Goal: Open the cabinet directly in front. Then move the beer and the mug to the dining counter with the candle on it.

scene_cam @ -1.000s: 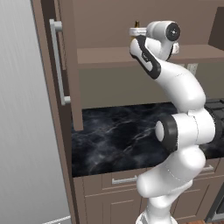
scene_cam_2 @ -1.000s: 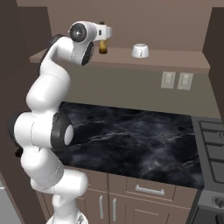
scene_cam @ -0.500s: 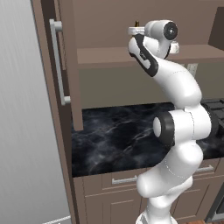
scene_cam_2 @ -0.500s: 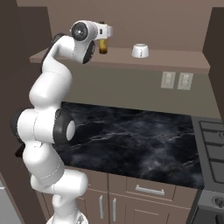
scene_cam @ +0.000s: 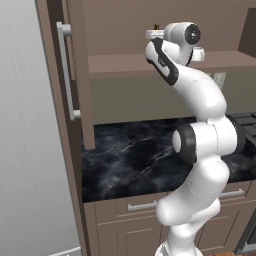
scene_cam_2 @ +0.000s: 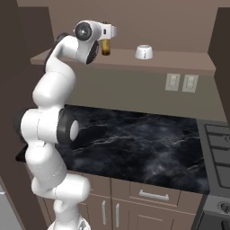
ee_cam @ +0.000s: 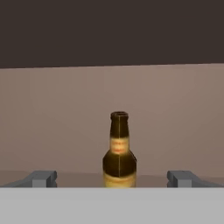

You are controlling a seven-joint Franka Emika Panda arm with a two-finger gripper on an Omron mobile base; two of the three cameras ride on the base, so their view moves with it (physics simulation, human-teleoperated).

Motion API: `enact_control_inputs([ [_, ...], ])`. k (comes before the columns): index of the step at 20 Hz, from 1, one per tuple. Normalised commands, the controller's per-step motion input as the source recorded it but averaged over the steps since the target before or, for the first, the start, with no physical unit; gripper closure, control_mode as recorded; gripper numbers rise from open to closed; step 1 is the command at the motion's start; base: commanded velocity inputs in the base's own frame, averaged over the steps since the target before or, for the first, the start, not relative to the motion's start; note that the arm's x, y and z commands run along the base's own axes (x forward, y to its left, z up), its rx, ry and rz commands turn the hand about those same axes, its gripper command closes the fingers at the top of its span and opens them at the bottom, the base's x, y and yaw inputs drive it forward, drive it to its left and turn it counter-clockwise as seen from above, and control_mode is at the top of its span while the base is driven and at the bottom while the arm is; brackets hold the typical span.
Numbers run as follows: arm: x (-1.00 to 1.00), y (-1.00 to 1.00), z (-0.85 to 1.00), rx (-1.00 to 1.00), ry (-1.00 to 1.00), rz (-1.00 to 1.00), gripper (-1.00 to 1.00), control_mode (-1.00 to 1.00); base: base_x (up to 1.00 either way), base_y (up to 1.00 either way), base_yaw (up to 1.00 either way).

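Note:
The brown cabinet stands open, its door (scene_cam: 79, 75) swung out to the left with a long silver handle (scene_cam: 64, 70). On its shelf (scene_cam_2: 179, 62) stands the amber beer (ee_cam: 119, 153), upright, with the white mug (scene_cam_2: 143, 52) a little to its right. My gripper (ee_cam: 112, 179) is raised to shelf height and open. Its fingertips (ee_cam: 41, 178) sit wide on either side of the beer (scene_cam_2: 106, 46) and short of it, touching nothing. In the left base view the mug (scene_cam: 199, 53) peeks out from behind my hand. The dining counter and the candle are out of view.
A black marble worktop (scene_cam_2: 143, 143) over brown drawers lies below the shelf. A stove (scene_cam_2: 218, 143) borders it on the right, and a tall grey panel (scene_cam: 25, 150) on the left. Two wall outlets (scene_cam_2: 181, 82) sit under the shelf.
The hand has edged slightly up and toward the beer. The jaws have stayed wide, and the bottle and mug have not moved.

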Motion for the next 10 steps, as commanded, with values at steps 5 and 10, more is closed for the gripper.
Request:
enact_control_inputs([
  [5, 0.15, -0.03, -0.01, 0.0, 0.0, 0.0, -1.0, -1.0, 0.0, 0.0, 0.0],
  [10, 0.14, -0.01, -0.03, 0.0, 0.0, 0.0, -1.0, -1.0, 0.0, 0.0, 0.0],
])
